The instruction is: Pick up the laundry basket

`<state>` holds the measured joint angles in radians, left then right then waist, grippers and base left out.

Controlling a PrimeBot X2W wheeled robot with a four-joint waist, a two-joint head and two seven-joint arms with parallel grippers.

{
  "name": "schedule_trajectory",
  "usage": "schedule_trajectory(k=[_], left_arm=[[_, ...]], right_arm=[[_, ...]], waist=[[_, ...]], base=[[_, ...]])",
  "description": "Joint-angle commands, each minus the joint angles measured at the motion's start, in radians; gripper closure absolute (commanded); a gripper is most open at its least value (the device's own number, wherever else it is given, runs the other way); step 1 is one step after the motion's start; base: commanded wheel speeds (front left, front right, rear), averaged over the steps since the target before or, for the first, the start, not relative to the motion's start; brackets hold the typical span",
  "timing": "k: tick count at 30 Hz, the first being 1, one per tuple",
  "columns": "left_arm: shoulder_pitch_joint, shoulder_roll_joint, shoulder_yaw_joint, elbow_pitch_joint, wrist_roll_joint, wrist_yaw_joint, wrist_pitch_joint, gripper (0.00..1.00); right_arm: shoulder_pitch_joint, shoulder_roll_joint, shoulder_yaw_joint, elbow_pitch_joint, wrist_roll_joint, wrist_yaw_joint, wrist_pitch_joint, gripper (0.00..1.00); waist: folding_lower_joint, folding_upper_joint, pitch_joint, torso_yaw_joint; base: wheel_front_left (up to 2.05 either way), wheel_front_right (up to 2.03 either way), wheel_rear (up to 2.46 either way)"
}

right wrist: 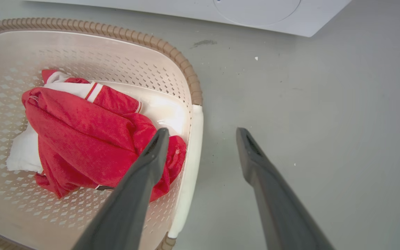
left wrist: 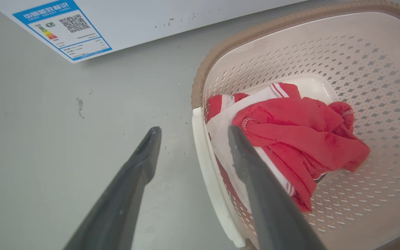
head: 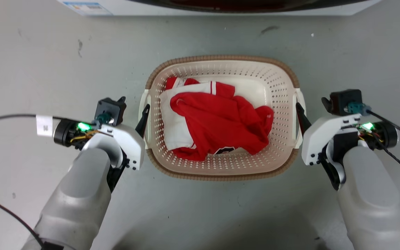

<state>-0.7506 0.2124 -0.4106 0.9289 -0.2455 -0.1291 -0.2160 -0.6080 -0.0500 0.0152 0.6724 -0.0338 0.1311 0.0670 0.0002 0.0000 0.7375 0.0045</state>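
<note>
Left hand [left wrist: 193, 129]: fingers apart, straddling the left handle [left wrist: 209, 175] of the laundry basket [head: 221, 58]. One finger is outside, over the floor [head: 47, 69]; the other is inside the wall, above the laundry. Handle sits in the gap between them. Cannot tell whether either finger touches it.

Right hand [right wrist: 202, 131]: fingers apart, same arrangement mirrored on the right handle [right wrist: 190, 156]. Inner finger is over the clothes, outer finger over bare floor. Contact with the handle not resolvable.

Basket position: upright on the grey floor, centred between the two hands, long axis running left to right. Brown woven-look rim is visible all round, and the cream walls are perforated. From the head view, each hand sits at the middle of a short side, with its dark finger just beside the white handle.

Contents: a crumpled red garment [head: 221, 125] lies on top of a white garment [head: 174, 128], bunched toward the left and near part of the basket floor.

Surroundings: a white appliance [head: 221, 7] runs along the far edge, apart from the basket. An energy label [left wrist: 63, 29] with blue border is on its front at far left. A black cable [head: 5, 118] trails from the left wrist across the floor.
</note>
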Motion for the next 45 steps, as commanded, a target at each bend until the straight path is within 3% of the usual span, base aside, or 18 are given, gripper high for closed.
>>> schedule_trajectory(k=[1, 9, 20, 44, 45], left_arm=[[-0.018, 0.004, -0.017, 0.014, -0.020, -0.001, 0.008, 0.00], [-0.134, 0.048, -0.220, 0.078, -0.205, -0.001, 0.086, 0.00], [-0.230, 0.110, -0.454, 0.075, -0.413, 0.000, 0.197, 0.00], [-0.340, 0.134, -0.759, 0.098, -0.635, 0.000, 0.128, 0.00], [-0.339, 0.133, -0.768, 0.094, -0.647, 0.000, 0.133, 0.30]], right_arm=[[-0.026, -0.001, 0.004, 0.018, 0.012, -0.001, 0.009, 0.00], [-0.161, -0.001, 0.021, 0.202, 0.021, -0.001, 0.088, 0.00], [-0.311, -0.001, 0.021, 0.384, 0.024, -0.001, 0.113, 0.00], [-0.405, 0.000, 0.065, 0.512, 0.015, -0.001, 0.109, 0.00], [-0.406, 0.001, 0.067, 0.515, 0.017, -0.001, 0.111, 0.50]], waist=[[-0.0002, 0.0000, 0.033, 0.007], [-0.0002, 0.0000, 0.108, 0.021], [-0.0002, 0.0000, 0.168, 0.040], [-0.0002, 0.0000, 0.192, 0.058], [-0.0002, 0.0000, 0.192, 0.059]], base=[[0.00, 0.00, 0.00], [0.00, 0.00, 0.00], [0.00, 0.00, 0.00], [0.00, 0.00, 0.00], [0.00, 0.00, 0.00]])
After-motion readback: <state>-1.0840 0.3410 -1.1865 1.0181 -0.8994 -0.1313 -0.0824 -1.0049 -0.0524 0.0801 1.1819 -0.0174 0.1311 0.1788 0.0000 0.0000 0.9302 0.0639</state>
